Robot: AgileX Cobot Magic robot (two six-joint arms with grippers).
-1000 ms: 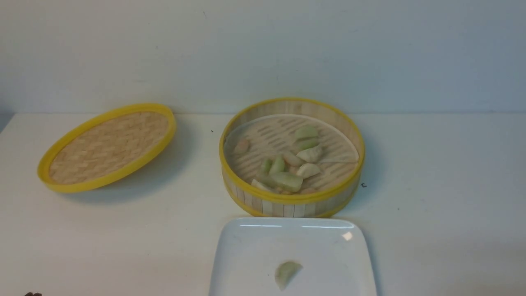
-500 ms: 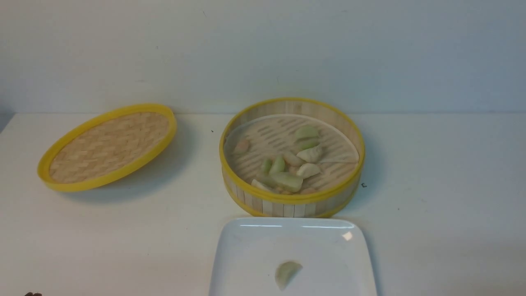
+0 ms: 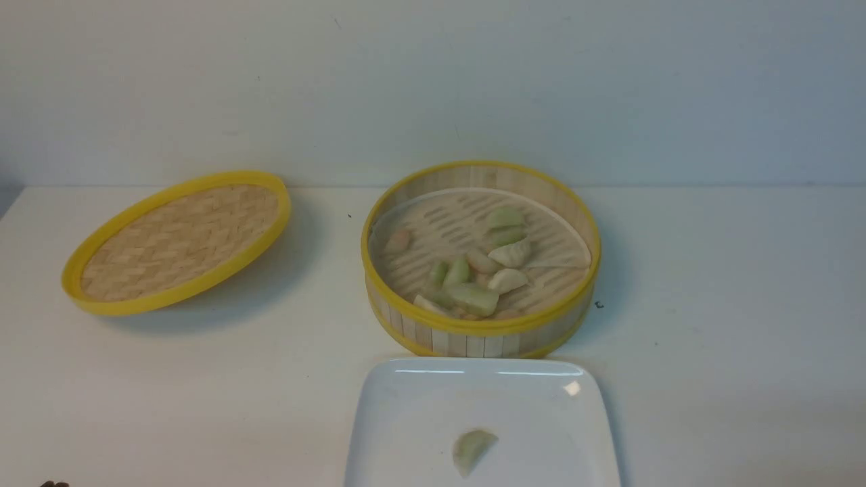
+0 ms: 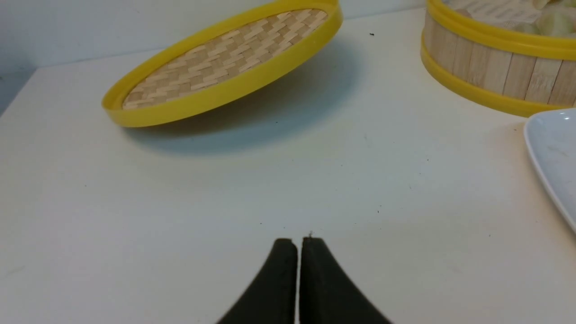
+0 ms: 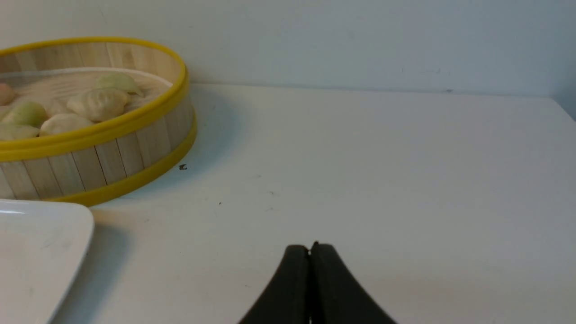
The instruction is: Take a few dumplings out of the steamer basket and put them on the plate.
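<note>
The steamer basket (image 3: 473,335) stands at the table's middle with several dumplings (image 3: 509,255) on its slatted floor. The white plate (image 3: 413,419) lies just in front of it and holds one pale green dumpling (image 3: 471,450). Both grippers stay outside the front view. My left gripper (image 4: 299,243) is shut and empty over bare table, left of the plate (image 4: 553,157) and the basket (image 4: 486,76). My right gripper (image 5: 309,248) is shut and empty over bare table, right of the basket (image 5: 103,157) and the plate corner (image 5: 40,252).
The flat woven lid (image 3: 179,240) with a yellow rim lies tilted at the left of the table, also in the left wrist view (image 4: 225,58). A wall rises just behind the table. A small dark mark (image 3: 598,305) sits right of the basket.
</note>
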